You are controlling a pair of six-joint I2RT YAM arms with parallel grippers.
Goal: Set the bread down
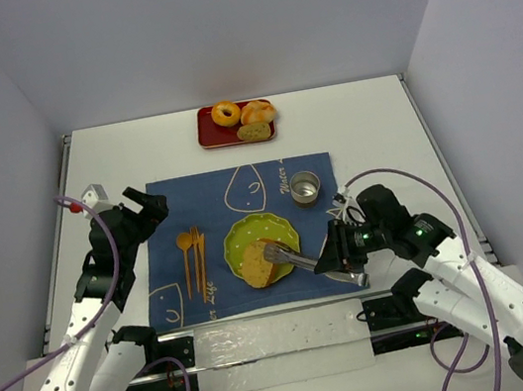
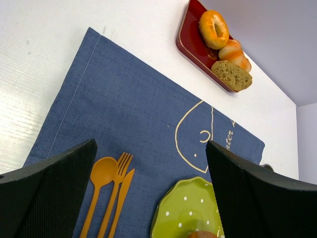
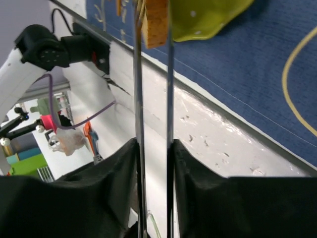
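My right gripper (image 1: 339,251) is shut on metal tongs (image 1: 298,261), also seen in the right wrist view (image 3: 139,99). The tong tips pinch a bread slice (image 1: 258,272), tan with brown crust, at the near part of the green dotted plate (image 1: 239,233). In the right wrist view the slice (image 3: 156,22) sits between the tong arms beside the plate (image 3: 208,17). The second bread slice (image 1: 253,132) lies on the red tray (image 1: 205,135) at the back, and shows in the left wrist view (image 2: 232,74). My left gripper (image 1: 148,206) is open and empty above the blue placemat's left side.
A bagel (image 1: 226,112) and a glossy bun (image 1: 259,112) share the red tray. Orange spoon, fork and knife (image 1: 193,257) lie left of the plate. A metal cup (image 1: 304,186) stands behind the plate on the blue placemat (image 1: 202,200).
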